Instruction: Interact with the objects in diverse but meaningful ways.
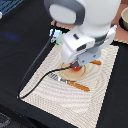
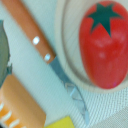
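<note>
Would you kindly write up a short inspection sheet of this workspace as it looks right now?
Surface: pale woven placemat on a dark table.
Job's things: red round fruit with a green star top, lying on a round plate; golden-orange bread loaf and a yellow corner at the wrist view's edge.
Clutter: orange-handled knife beside the plate; fork on the placemat.
Grippers: gripper low over the plate; jaws hidden.
Cables: black cable looping across the placemat.
Surroundings: bowl at the exterior view's right edge.
</note>
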